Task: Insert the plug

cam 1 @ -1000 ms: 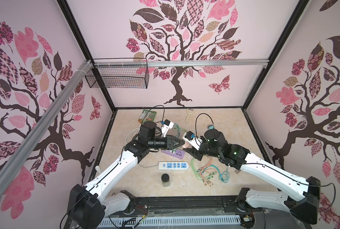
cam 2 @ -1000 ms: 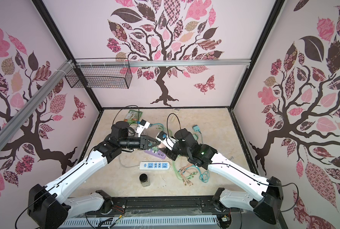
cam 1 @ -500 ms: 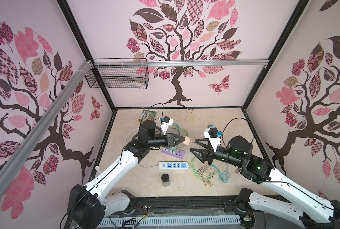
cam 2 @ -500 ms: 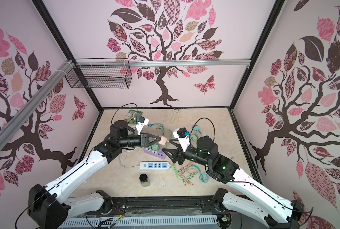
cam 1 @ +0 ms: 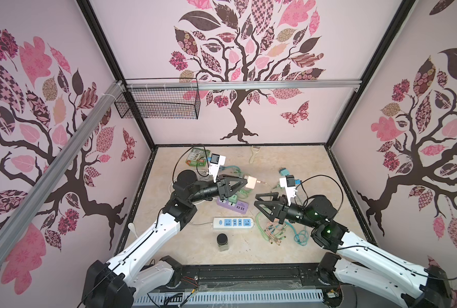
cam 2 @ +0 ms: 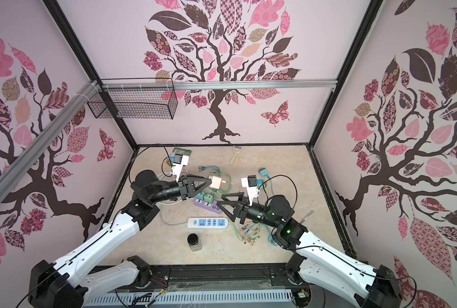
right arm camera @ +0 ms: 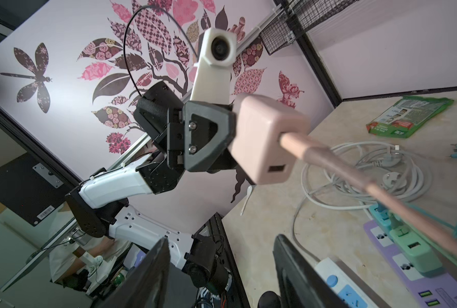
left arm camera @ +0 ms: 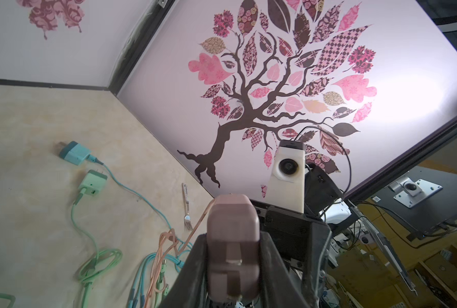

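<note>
The pink plug point(cam 1: 251, 182) point(cam 2: 216, 182) hangs in the air above the floor, and my left gripper point(cam 1: 246, 184) point(cam 2: 210, 182) is shut on it. In the left wrist view the plug point(left arm camera: 232, 240) sits squeezed between both fingers. Its pink cable point(right arm camera: 382, 192) trails down toward the tangle of coloured cables. A white power strip point(cam 1: 234, 222) point(cam 2: 208, 222) lies just in front of the purple one. My right gripper point(cam 1: 255, 200) point(cam 2: 220, 200) point(right arm camera: 220, 240) hovers open and empty, right of the plug point(right arm camera: 267, 138) and apart from it.
Green chargers point(right arm camera: 414, 250) occupy the purple strip. A tangle of coloured cables point(cam 1: 275, 232) lies under the right arm. Also on the floor are a black-lidded jar point(cam 1: 222, 242), a coiled white cord point(right arm camera: 355, 170), a green packet point(cam 1: 195, 157), a peeler point(cam 1: 254, 154), a teal charger point(cam 1: 283, 171) and a fork point(left arm camera: 187, 213).
My right gripper has let go near the plug, opened wider and drawn back. The left gripper keeps hold of the plug and has risen.
</note>
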### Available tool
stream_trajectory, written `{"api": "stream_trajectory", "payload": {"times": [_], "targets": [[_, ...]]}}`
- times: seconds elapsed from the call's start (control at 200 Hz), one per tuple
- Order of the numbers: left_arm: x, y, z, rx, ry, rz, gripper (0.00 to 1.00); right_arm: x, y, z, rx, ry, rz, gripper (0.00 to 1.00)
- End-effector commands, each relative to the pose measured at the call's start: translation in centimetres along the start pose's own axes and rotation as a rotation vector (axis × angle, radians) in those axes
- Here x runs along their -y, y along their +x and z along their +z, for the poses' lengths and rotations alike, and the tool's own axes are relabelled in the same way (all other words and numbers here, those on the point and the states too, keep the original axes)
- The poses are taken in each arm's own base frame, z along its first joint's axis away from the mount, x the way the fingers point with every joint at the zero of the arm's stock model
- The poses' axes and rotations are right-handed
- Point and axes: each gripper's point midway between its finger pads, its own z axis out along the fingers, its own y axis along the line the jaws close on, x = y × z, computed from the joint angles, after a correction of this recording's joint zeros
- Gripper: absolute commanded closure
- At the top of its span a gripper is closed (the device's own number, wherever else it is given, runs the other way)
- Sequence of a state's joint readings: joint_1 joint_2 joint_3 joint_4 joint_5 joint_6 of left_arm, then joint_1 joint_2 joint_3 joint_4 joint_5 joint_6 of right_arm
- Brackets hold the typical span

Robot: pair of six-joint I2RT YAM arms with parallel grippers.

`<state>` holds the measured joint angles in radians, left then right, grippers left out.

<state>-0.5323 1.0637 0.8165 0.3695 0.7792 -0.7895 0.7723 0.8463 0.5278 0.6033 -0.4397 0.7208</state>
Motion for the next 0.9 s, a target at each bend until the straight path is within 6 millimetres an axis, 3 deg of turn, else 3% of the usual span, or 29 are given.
{"api": "stream_trajectory", "payload": {"times": [0.0, 0.3, 0.555, 0.895], "targets": [[1.4, -0.5, -0.4, 0.045, 0.051, 0.051, 1.0, -2.3, -2.9, 0.0, 0.114, -0.114, 0.021, 0.35], [2.2, -0.2, -0.4, 0.076, 0.106, 0.046, 1.0, -2.6, -4.0, 1.4, 0.16, -0.176, 0.02, 0.4], [2.6, 0.0, -0.5, 0.081, 0.113, 0.064, 1.0, -2.6, -4.4, 2.0, 0.171, -0.206, 0.039, 0.52], [2.8, 0.2, -0.6, 0.086, 0.127, 0.061, 1.0, -2.9, -5.1, 2.4, 0.19, -0.227, 0.036, 0.56]]}}
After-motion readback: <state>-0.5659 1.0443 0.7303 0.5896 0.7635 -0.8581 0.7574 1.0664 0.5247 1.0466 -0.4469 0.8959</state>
